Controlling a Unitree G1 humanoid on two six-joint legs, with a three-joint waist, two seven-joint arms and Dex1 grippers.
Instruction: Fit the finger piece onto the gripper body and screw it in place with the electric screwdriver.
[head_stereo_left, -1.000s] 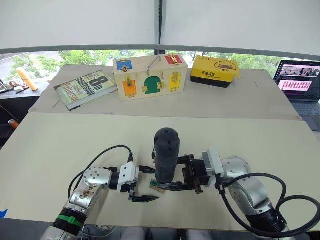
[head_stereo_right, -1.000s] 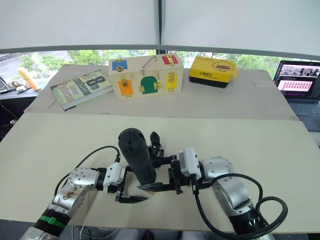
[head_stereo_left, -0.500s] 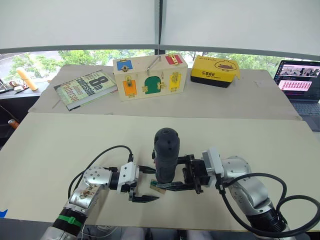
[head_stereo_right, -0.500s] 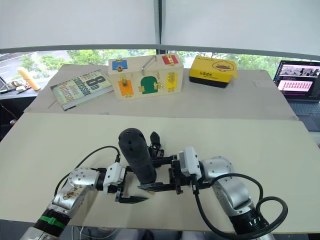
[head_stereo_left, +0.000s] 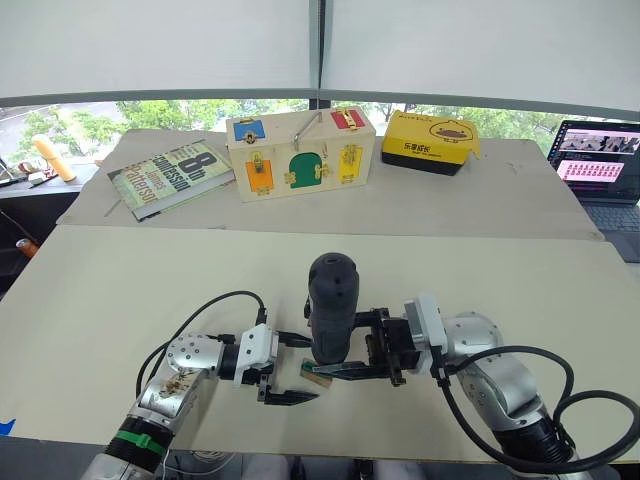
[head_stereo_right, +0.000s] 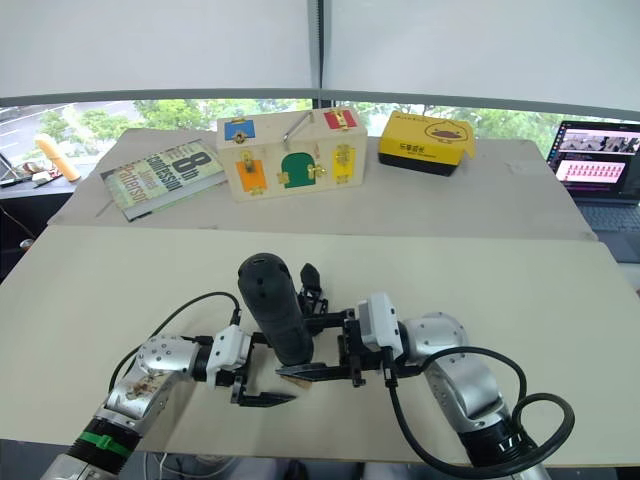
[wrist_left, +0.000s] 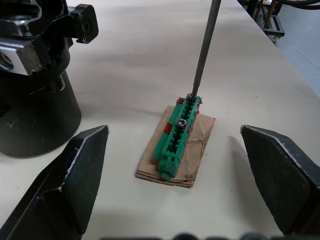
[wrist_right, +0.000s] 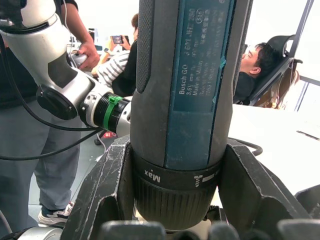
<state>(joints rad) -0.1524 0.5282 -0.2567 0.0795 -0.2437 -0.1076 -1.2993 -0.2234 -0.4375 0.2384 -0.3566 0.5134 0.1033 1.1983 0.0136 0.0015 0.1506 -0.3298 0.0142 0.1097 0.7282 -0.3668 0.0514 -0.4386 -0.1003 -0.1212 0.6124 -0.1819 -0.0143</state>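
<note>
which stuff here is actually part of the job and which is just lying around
In use: electric screwdriver, gripper body, green block under the bit.
Lying about: book, wooden latch box, yellow box, laptop.

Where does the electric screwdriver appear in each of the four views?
Left eye: electric screwdriver upright, bottom centre.
Right eye: low, left of centre.
Left wrist: its bit, touching the green block.
Right wrist: its barrel, close up.
Landmark: right pincer clamping it.
</note>
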